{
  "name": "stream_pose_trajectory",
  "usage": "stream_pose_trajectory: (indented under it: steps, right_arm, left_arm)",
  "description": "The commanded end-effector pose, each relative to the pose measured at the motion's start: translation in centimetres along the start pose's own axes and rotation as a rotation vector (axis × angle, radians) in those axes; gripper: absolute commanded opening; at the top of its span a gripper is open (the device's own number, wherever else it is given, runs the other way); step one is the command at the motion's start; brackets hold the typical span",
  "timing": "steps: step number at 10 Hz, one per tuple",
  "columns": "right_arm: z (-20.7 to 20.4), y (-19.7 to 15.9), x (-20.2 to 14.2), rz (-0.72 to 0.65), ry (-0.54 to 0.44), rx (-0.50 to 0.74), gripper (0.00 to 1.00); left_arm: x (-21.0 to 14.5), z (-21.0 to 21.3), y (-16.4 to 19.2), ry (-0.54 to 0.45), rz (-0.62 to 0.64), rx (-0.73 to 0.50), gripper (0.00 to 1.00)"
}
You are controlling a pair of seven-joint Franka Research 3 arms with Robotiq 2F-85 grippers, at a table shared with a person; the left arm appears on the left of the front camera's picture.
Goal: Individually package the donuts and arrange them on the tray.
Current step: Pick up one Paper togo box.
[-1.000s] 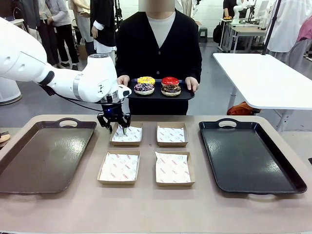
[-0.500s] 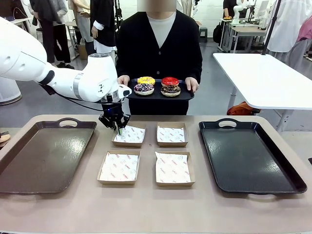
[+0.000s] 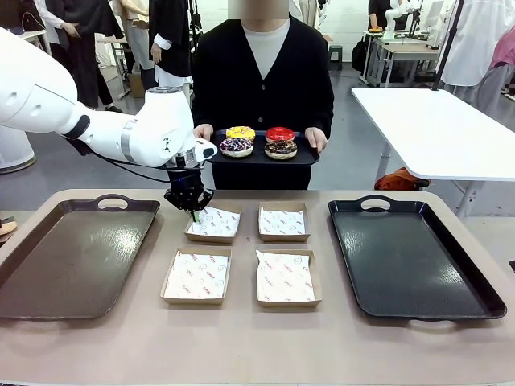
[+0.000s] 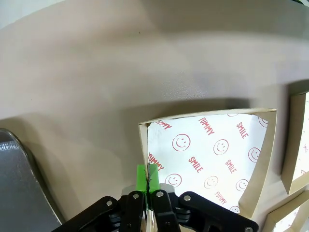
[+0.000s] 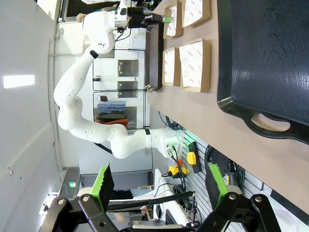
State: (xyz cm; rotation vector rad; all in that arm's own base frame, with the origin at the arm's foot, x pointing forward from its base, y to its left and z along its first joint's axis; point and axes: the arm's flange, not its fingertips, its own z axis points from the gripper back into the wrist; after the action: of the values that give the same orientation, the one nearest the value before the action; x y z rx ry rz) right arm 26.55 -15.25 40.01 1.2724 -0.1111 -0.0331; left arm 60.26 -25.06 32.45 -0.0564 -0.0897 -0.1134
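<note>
Four donuts (image 3: 257, 141) lie flat, holes up, two by two on a small tray (image 3: 310, 158) that a person holds beyond the table (image 3: 241, 346). On the table, four paper-lined boxes (image 3: 283, 237) sit between two big trays (image 3: 434, 315). The left gripper (image 3: 193, 211) is pinched closed on the rim of the far-left box (image 3: 211, 238); the right gripper (image 5: 161, 188) gapes open.

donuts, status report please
Left end effector shut on rear-left box edge. Right end effector open. Four donuts on person's tray, unpacked.

Four donuts (image 3: 241, 133), four boxes (image 3: 197, 276), three trays (image 3: 410, 257), two claws (image 3: 193, 211), one person (image 3: 261, 80).
</note>
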Motion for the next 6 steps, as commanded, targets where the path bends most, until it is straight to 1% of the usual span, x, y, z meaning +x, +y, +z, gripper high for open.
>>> stream_pose_trajectory:
  steps: [1, 2, 3, 6]
  right_arm:
    - [-0.1, 0.0, 0.1, 0.002, -0.003, 0.000, 1.00]
    - [-0.1, 0.0, 0.1, 0.002, -0.003, 0.000, 1.00]
    - [-0.1, 0.0, 0.1, 0.002, -0.003, 0.000, 1.00]
    - [-0.1, 0.0, 0.1, 0.002, -0.003, 0.000, 1.00]
  left_arm:
    - [-0.1, 0.7, 0.0, 0.035, 0.015, 0.040, 0.00]
    - [-0.4, 1.8, 0.2, 0.042, 0.008, 0.020, 0.00]
    - [-1.3, 4.2, 0.6, 0.035, 0.000, -0.005, 0.00]
    - [-4.0, 10.9, 1.7, -0.044, -0.018, 0.007, 0.00]
